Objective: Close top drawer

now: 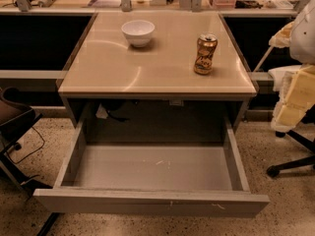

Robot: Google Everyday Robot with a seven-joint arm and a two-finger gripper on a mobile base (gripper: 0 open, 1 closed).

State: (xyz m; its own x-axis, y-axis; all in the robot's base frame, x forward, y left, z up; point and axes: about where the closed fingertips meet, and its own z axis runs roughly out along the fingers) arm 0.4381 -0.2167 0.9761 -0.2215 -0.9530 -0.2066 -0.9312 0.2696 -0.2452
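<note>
The top drawer (147,203) is a wide, deep grey drawer pulled far out from under the beige table (113,68). Its flat, handleless front lies near the bottom of the camera view, with small pale scuffs at the centre and right. Its inside (152,167) is empty, with a few pale marks on the floor. My gripper shows at the right edge of this view.
A white bowl (138,32) and an orange can (205,54) stand on the tabletop. A chair with a wheeled base (273,171) stands close on the right. A dark chair (15,117) and floor cables are on the left.
</note>
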